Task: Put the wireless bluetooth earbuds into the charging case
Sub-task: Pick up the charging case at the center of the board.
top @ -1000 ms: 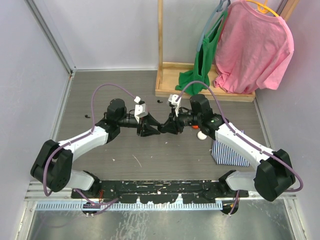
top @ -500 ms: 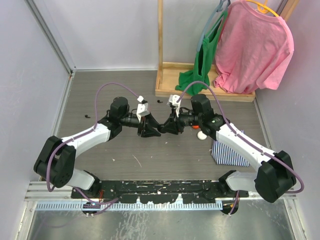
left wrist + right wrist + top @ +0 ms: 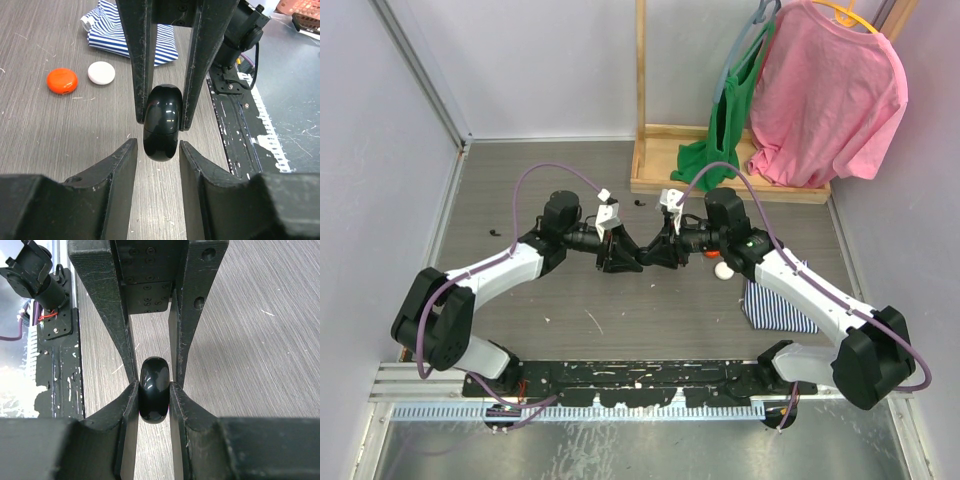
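Note:
A glossy black round charging case is held edge-on above the table, with my right gripper shut on its flat sides. My left gripper faces it tip to tip. Its jaws straddle the case's near end, with a thin gap on each side. From above, both grippers meet mid-table, the left and the right. Tiny black bits that look like earbuds lie by the rack and at the far left; they are too small to be sure.
A red round case and a white one lie on the table beside a blue-striped cloth, under the right arm. A wooden rack with a pink shirt and green cloth stands at the back right.
My left arm has slid right until its fingertips reach the black case, and its jaws have narrowed a little. The right gripper has held the case still.

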Available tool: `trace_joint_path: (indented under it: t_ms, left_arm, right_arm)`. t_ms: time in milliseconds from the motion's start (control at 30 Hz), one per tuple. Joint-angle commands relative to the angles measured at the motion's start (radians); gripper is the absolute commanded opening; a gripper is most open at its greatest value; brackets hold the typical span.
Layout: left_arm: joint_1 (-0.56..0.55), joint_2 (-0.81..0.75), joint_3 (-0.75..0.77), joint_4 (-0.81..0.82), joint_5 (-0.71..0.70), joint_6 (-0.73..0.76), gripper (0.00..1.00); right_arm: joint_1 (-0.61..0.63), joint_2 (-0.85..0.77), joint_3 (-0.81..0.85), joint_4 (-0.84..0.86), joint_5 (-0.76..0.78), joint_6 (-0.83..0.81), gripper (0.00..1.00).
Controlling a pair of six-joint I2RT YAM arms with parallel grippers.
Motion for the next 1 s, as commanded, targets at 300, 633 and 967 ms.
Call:
trace_joint_path:
  t_ms: [300, 633, 967]
  left_arm:
    - [0.000, -0.007, 0.041, 0.058, 0.066, -0.049, 0.40]
    - [0.001, 0.000, 0.045, 0.058, 0.063, -0.056, 0.14]
    - [0.001, -0.006, 0.030, 0.060, 0.043, -0.023, 0.00]
  right_arm:
    - [0.015, -0.008, 0.026, 0.043, -0.010, -0.026, 0.01]
    - [0.024, 0.003, 0.028, 0.043, -0.002, -0.028, 0.01]
    - [0.025, -0.054, 0.014, 0.038, 0.067, -0.028, 0.30]
